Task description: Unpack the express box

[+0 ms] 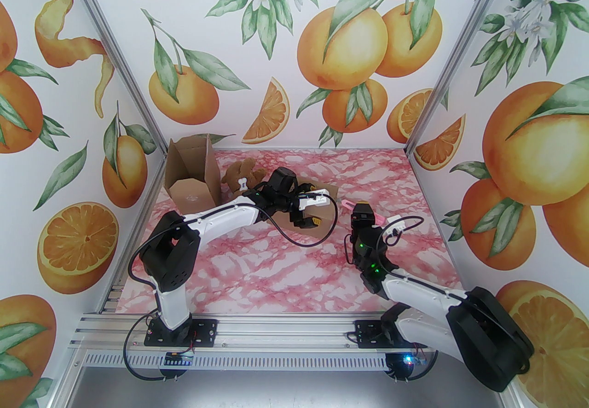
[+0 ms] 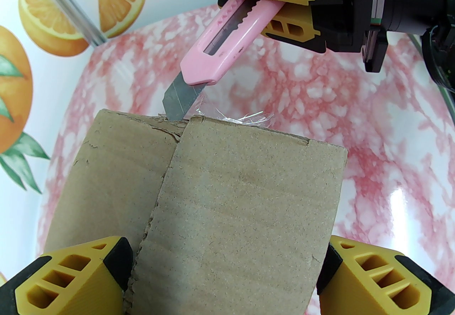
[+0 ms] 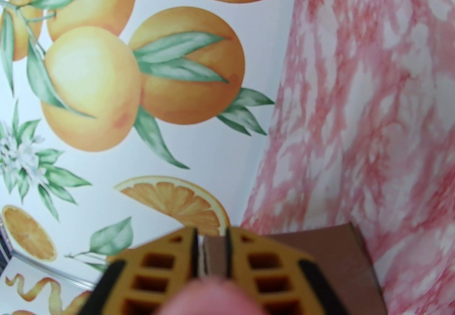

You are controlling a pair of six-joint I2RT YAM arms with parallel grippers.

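The express box is plain brown cardboard with two top flaps meeting at a rough seam; it also shows under the left arm. My left gripper spans it wide, one finger against each side of the raised flap. My right gripper is shut on a pink box cutter. The cutter's bare blade touches the far end of the seam, beside crumpled clear tape. From above, the right gripper sits just right of the box.
An opened cardboard box stands at the back left with a brown teddy bear beside it. The pink marble tabletop is bare between the arms' bases. Orange-print walls close in on three sides.
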